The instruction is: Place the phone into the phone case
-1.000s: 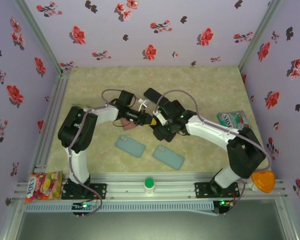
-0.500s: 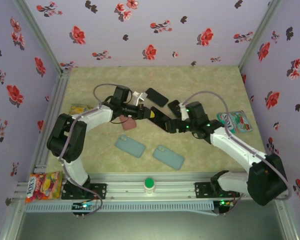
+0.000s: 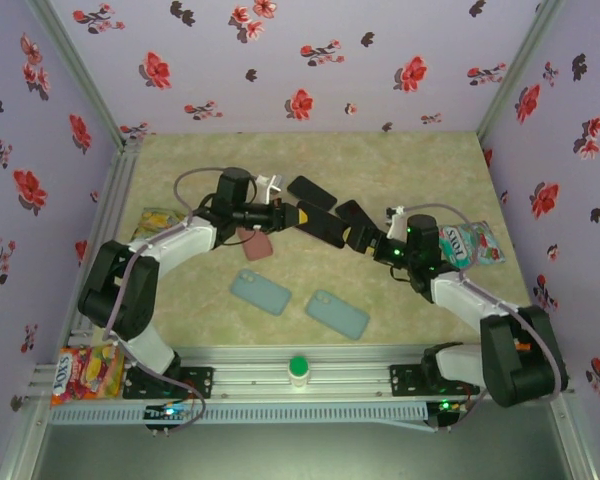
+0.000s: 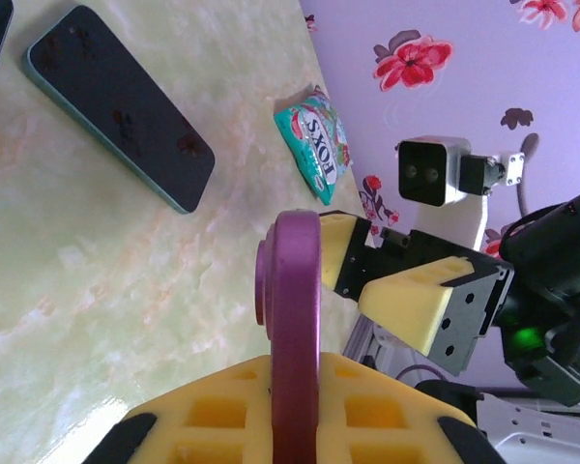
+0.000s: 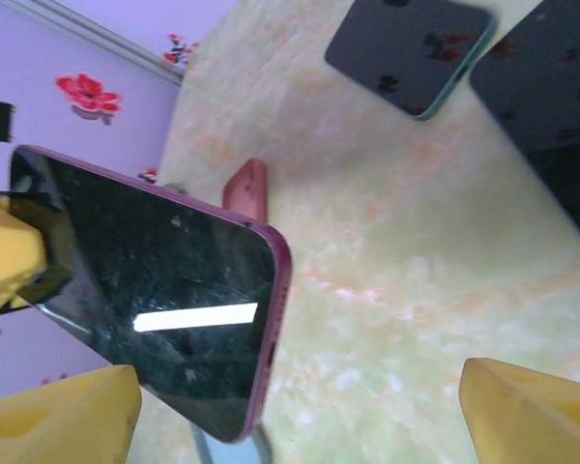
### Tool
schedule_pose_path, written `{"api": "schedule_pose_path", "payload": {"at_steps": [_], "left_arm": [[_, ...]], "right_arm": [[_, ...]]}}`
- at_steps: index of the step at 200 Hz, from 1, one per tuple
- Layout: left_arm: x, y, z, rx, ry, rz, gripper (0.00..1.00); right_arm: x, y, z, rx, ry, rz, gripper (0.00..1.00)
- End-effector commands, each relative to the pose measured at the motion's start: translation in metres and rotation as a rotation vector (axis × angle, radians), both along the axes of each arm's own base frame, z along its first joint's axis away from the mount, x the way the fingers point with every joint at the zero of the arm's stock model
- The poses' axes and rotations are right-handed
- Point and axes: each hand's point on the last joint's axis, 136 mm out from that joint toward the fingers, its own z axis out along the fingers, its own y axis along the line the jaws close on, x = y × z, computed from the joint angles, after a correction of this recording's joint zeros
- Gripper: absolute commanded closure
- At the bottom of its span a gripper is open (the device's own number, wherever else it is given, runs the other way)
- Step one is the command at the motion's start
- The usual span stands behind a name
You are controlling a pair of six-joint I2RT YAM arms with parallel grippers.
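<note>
My left gripper [image 3: 298, 216] is shut on a purple-edged phone [image 3: 322, 228], held above the table with its free end pointing right. In the left wrist view the phone [image 4: 295, 319] stands edge-on between the yellow fingers [image 4: 213, 411]. My right gripper [image 3: 365, 240] is open just right of the phone's free end, and it also shows in the left wrist view [image 4: 406, 280]. The right wrist view has the phone's dark screen [image 5: 145, 309] close to one wide-apart finger [image 5: 58, 416]. A pink phone case [image 3: 252, 246] [image 5: 246, 188] lies on the table under the left arm.
Two teal cases [image 3: 260, 292] [image 3: 337, 313] lie near the front. Two dark phones [image 3: 312, 192] [image 3: 355, 212] rest behind the grippers; one has a teal edge [image 4: 121, 116] [image 5: 406, 48]. A green candy packet [image 3: 467, 242] [image 4: 317, 155] lies at the right, another packet [image 3: 155, 218] at the left.
The right arm has drawn back to the right, away from the phone. The left arm has lifted and shifted a little to the back, still gripping the phone.
</note>
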Motion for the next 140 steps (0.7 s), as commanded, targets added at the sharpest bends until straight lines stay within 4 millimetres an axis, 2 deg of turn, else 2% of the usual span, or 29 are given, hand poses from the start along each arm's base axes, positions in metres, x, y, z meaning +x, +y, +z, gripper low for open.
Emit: {"api": "schedule_pose_path", "payload": {"at_steps": [1, 61, 140], "left_arm": [[0.002, -0.003, 0.028, -0.094, -0.022, 0.013, 1.00], [0.002, -0.004, 0.025, -0.130, 0.011, 0.027, 1.00], [0.004, -0.008, 0.013, -0.116, 0.035, 0.025, 1.00]], "right_arm": [[0.008, 0.013, 0.030, 0.137, -0.077, 0.052, 0.15], [0.020, 0.025, 0.029, 0.231, -0.067, 0.089, 0.29], [0.021, 0.040, 0.032, 0.258, -0.072, 0.143, 0.44]]}}
